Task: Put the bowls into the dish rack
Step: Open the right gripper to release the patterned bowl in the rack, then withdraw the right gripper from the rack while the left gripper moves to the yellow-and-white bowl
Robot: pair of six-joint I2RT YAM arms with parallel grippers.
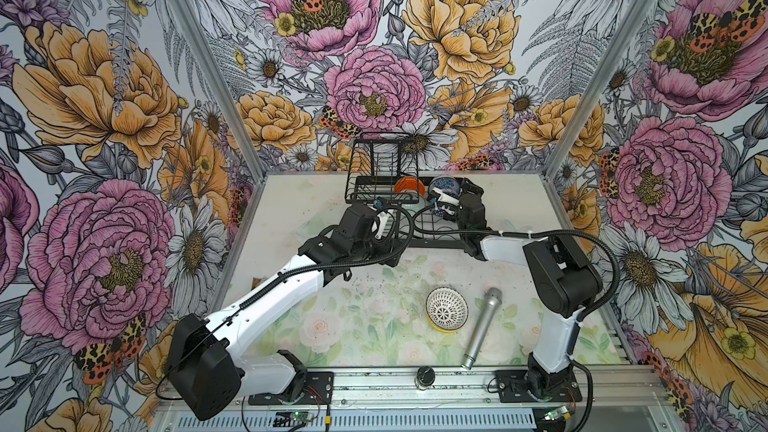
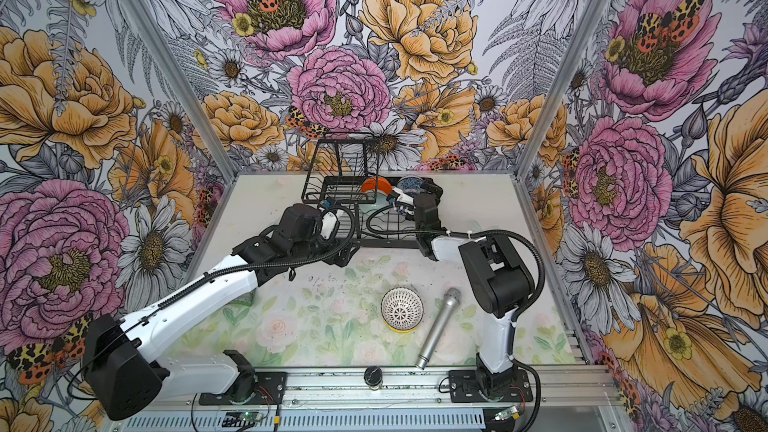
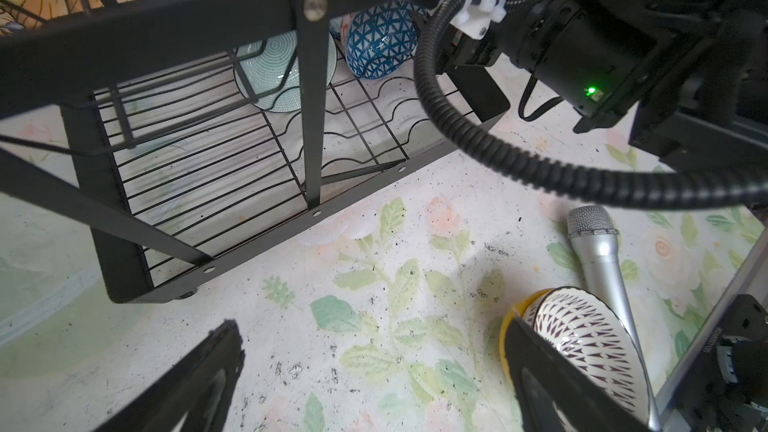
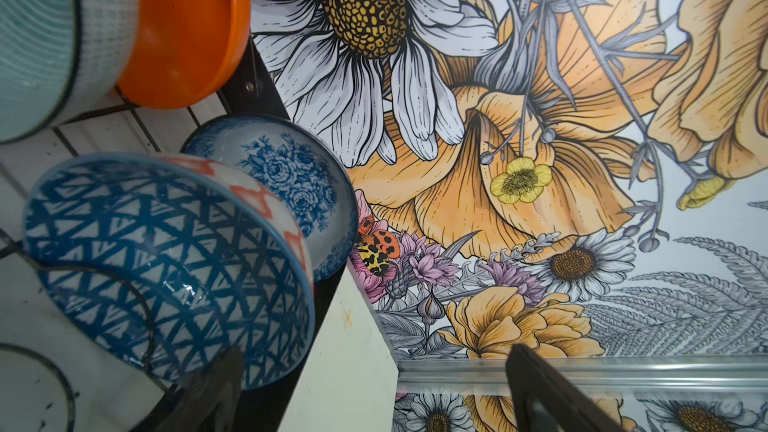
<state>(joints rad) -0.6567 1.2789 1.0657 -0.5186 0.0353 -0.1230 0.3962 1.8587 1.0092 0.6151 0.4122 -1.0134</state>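
Note:
The black wire dish rack (image 1: pixel 436 243) stands at the back of the table. An orange bowl (image 1: pixel 409 185), a pale teal bowl (image 3: pixel 286 72), a blue-and-white floral bowl (image 4: pixel 286 176) and a blue geometric bowl (image 4: pixel 166 263) stand on edge in it. My right gripper (image 4: pixel 374 401) is open at the rack's right end, one finger just beside the geometric bowl's rim and nothing held. A white lattice bowl (image 1: pixel 446 308) sits nested in a yellow bowl (image 3: pixel 509 326) on the near table. My left gripper (image 3: pixel 374 388) hangs open and empty in front of the rack.
A silver microphone (image 1: pixel 482 326) lies just right of the nested bowls. A small dark-lidded jar (image 1: pixel 424 376) stands on the front rail. Flowered walls close in the back and both sides. The right arm's cable (image 3: pixel 478 147) loops in front of the rack.

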